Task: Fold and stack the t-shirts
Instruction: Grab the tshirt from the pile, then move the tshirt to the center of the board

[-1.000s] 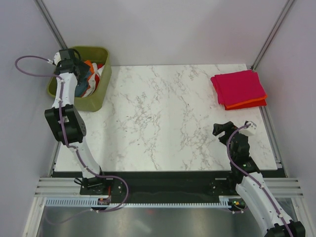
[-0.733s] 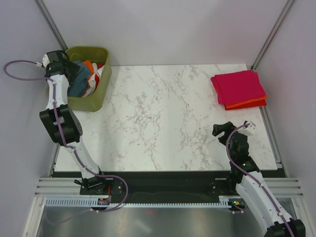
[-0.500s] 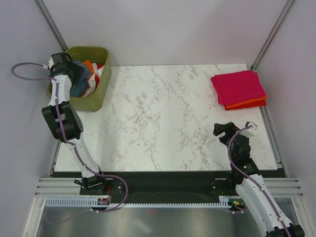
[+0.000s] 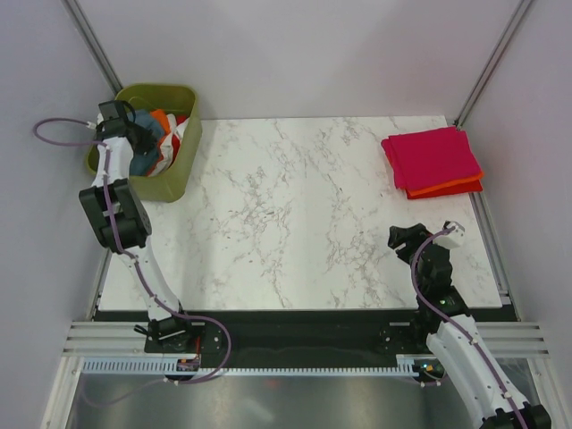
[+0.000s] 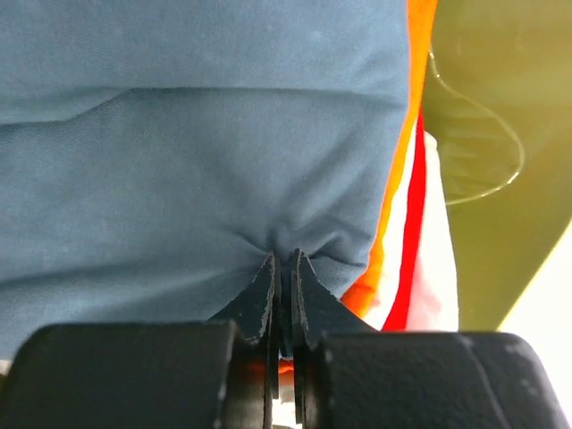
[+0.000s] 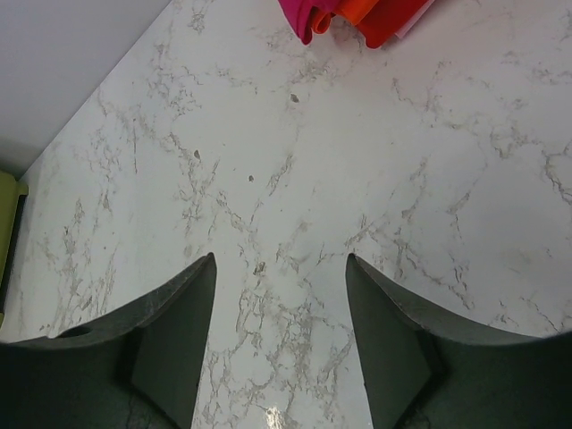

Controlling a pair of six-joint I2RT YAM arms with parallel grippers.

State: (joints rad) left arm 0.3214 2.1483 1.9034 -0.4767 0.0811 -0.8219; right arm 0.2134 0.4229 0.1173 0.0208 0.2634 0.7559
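Here left jaws pinch puckered blue-grey t-shirt (image 5: 179,161)

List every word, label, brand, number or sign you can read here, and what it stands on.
None can be read. The blue-grey t-shirt, magenta-pink t-shirt, olive-green bin and marble table show no print; any marks on the arm bases are too small.

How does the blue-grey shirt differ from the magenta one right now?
Pose: the blue-grey shirt lies bunched and unfolded; the magenta shirt is folded flat.
Place: the blue-grey shirt sits in the olive bin at far left; the magenta shirt tops the orange-red shirt at the far right of the table.
Contact: the left pincer is shut on the blue-grey shirt; nothing touches the magenta shirt.
Both are plain, unprinted cloth.
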